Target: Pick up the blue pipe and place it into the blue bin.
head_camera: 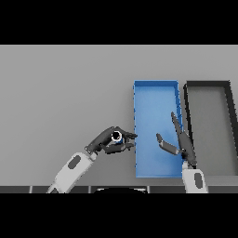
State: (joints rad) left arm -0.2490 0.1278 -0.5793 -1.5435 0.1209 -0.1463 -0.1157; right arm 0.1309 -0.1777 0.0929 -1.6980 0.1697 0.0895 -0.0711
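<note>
The blue pipe [117,136] sat just left of centre in the lower half of the frame, seen end-on as a small pale ring with a dark bore. My left hand [109,142] had its fingers and thumb curled round it, pinching it from both sides. Whether the pipe was already clear of the worktop [60,93] I could not tell from this angle.

Just to the right of that grasp stood the blue bin [155,86], its long left wall almost touching my fingertips. I judged the carry to be the step in hand: the pipe was held but not yet over the bin. To do it well I needed to raise the pipe above the wall before sliding right, keep the pinch firm so the round body did not roll out, and let go only once it was well inside the rim.

My right hand [179,142] hovered over the bin's lower right part, fingers spread and straight, holding nothing. It crowded the drop zone, so I favoured releasing near the bin's left side. A dark grey bin [230,116] stood further right.
</note>
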